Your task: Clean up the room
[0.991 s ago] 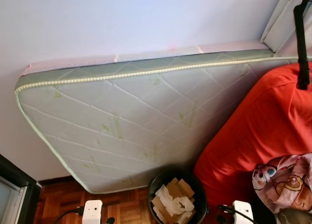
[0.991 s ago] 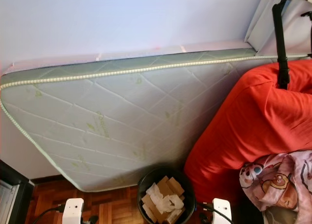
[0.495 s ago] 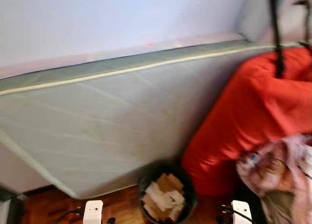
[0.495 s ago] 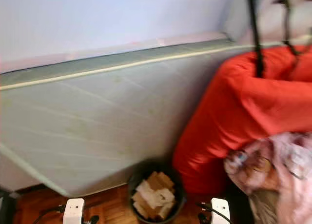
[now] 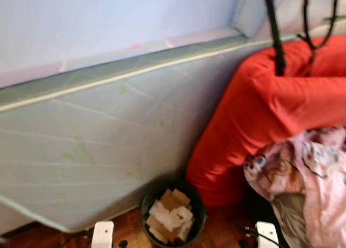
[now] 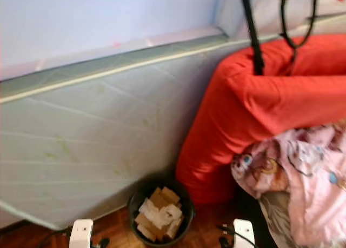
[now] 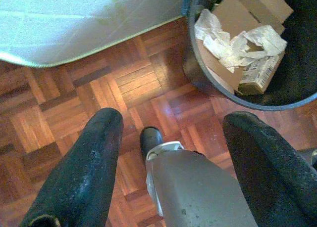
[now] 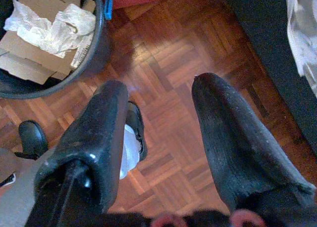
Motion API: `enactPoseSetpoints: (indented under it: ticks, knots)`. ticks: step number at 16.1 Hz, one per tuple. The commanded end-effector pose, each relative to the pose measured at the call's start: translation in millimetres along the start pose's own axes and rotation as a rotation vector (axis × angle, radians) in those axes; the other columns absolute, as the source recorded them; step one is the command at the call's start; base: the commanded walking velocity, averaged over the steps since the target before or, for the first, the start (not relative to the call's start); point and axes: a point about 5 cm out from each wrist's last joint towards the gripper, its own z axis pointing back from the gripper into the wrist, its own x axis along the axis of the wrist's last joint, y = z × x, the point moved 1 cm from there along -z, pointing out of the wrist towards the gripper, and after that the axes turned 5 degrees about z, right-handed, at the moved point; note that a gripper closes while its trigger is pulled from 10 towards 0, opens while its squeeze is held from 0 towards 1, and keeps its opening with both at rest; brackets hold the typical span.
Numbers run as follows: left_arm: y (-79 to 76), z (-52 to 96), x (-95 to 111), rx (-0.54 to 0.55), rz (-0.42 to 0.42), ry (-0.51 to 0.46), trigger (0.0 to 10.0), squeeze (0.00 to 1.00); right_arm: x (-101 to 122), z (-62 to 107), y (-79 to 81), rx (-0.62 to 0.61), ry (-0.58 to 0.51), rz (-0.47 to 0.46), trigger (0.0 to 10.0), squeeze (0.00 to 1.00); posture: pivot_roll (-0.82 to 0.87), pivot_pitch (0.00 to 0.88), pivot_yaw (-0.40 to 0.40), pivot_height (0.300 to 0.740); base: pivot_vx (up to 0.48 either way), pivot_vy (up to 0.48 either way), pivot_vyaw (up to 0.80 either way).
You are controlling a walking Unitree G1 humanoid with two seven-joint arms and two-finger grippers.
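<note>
Two big soft shapes take up most of what lies before me: a quilted mattress [image 5: 108,134] leaning on its edge against the pale wall [image 5: 97,21], and just beside it a bulging red cushion [image 5: 270,107] with black straps [image 5: 274,37] hanging over its top. The mattress is bulky and floppy, and I judge it too heavy for me to shift. Next in size is the pink printed blanket [image 5: 308,178], crumpled against the lower front of the red cushion; it is light, limp cloth that will drape and trail, so I would pinch it at a thick fold near its middle, not at a loose edge. Smaller again is the black bin [image 5: 173,213] on the parquet floor [image 7: 74,103], standing at the foot of the mattress and touching the red cushion, and already heaped with torn cardboard [image 7: 237,14] and crumpled paper [image 7: 233,41]. That litter is light and easily crushed, and the bin's stiff rim looks the best place to take hold if it must be carried. My left end effector [image 7: 173,153] hangs over the floor near the bin, fingers spread wide and empty. My right end effector [image 8: 163,133] hangs likewise over bare parquet, fingers apart, holding nothing.
</note>
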Motion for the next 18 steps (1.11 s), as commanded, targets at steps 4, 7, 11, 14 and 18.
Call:
enactPoseSetpoints:
  ticks: [4, 7, 11, 14, 18]
  knots:
    - [0.4, 1.2, -5.7, 0.000, -0.007, 0.023, 10.0, 0.00, -7.6, 1.9, -3.0, -0.005, 0.029, 0.004, 10.0, 0.00, -0.01, 0.127, -0.044, 0.740, 0.000, -0.240, -0.76]
    - [-1.0, 1.1, -5.6, -0.005, -0.008, 0.023, 10.0, 0.00, -7.8, 2.0, -3.1, -0.001, 0.033, 0.015, 10.0, 0.00, -0.01, 0.126, -0.046, 0.740, 0.000, 0.000, -0.76]
    - [-2.8, 1.0, -6.3, -0.006, 0.001, 0.023, 10.0, 0.00, -7.3, 2.0, -3.6, -0.001, 0.031, 0.019, 10.0, 0.00, -0.01, 0.125, -0.050, 0.740, 0.000, 0.000, -0.76]
    - [-2.1, 1.2, -6.5, -0.004, 0.005, 0.023, 10.0, 0.00, -5.9, 2.0, -4.3, -0.005, 0.019, 0.010, 10.0, 0.00, -0.01, 0.125, -0.051, 0.740, 0.000, 0.000, 0.00]
    - [-1.1, 1.1, -5.2, -0.008, -0.012, 0.018, 10.0, 0.00, -3.3, 1.7, -4.1, 0.001, 0.003, 0.009, 10.0, 0.00, -0.01, 0.123, -0.051, 0.740, 0.000, 0.000, 0.00]
